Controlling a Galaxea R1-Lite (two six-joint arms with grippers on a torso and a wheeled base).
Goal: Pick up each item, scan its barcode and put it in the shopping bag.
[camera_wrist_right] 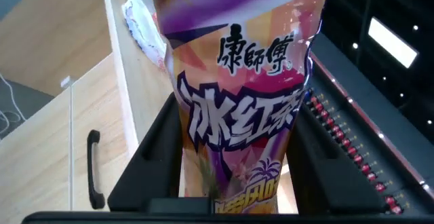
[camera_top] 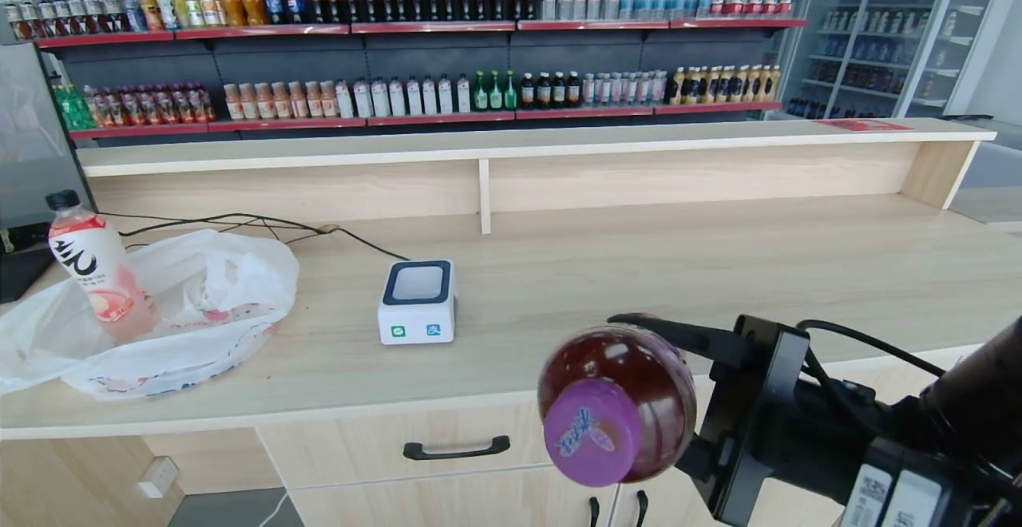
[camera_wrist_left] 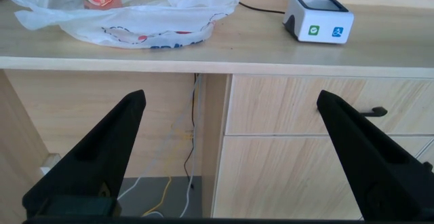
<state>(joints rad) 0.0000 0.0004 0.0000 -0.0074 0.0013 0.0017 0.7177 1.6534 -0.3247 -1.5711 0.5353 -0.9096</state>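
My right gripper (camera_top: 679,387) is shut on a dark tea bottle (camera_top: 619,399) with a purple cap, held tipped over in front of the counter's edge with the cap toward the head camera. Its purple and orange label (camera_wrist_right: 237,108) sits between the black fingers (camera_wrist_right: 146,163). The white barcode scanner (camera_top: 417,302) stands on the counter, left of and beyond the bottle. A white plastic shopping bag (camera_top: 184,303) lies at the counter's left with a pink drink bottle (camera_top: 94,259) upright in it. My left gripper (camera_wrist_left: 230,156) hangs open below the counter, facing the cabinet front.
A wooden counter (camera_top: 639,271) has a raised back ledge (camera_top: 479,148) behind it. A black cable (camera_top: 239,223) runs from the scanner toward the left. Drawers with black handles (camera_top: 457,449) are below the edge. Shelves of drinks (camera_top: 415,48) line the far wall.
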